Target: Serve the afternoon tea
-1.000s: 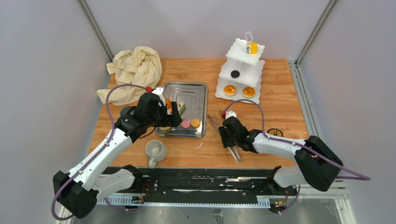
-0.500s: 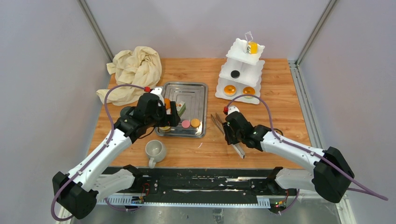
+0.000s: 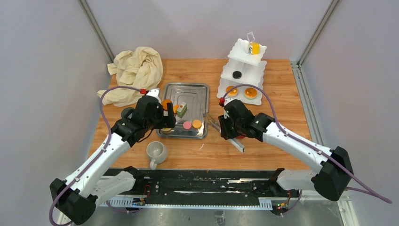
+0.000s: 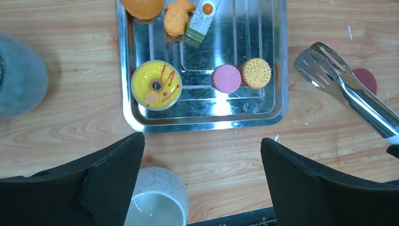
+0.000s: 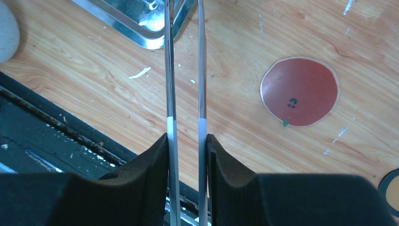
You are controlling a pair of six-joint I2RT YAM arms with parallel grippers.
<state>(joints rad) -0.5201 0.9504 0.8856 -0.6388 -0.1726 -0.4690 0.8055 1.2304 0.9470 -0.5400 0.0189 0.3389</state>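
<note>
The steel tray holds a pink cake, an orange biscuit cake, a green-layered slice, a yellow ring cake and orange cakes. My left gripper is open and empty, above the front left part of the tray, behind the off-white mug. The grey mug stands left of the tray. My right gripper is shut on metal tongs, whose tips reach the tray's right front corner. The white stand holds two orange tarts, a black cake and a yellow one.
A cream cloth lies bunched at the back left. A red round sticker is on the wood right of the tongs. The table's near edge and the black rail run just below both grippers.
My right arm has risen, lifting the tongs near the tray's right side. My left gripper has shifted slightly back and left.
</note>
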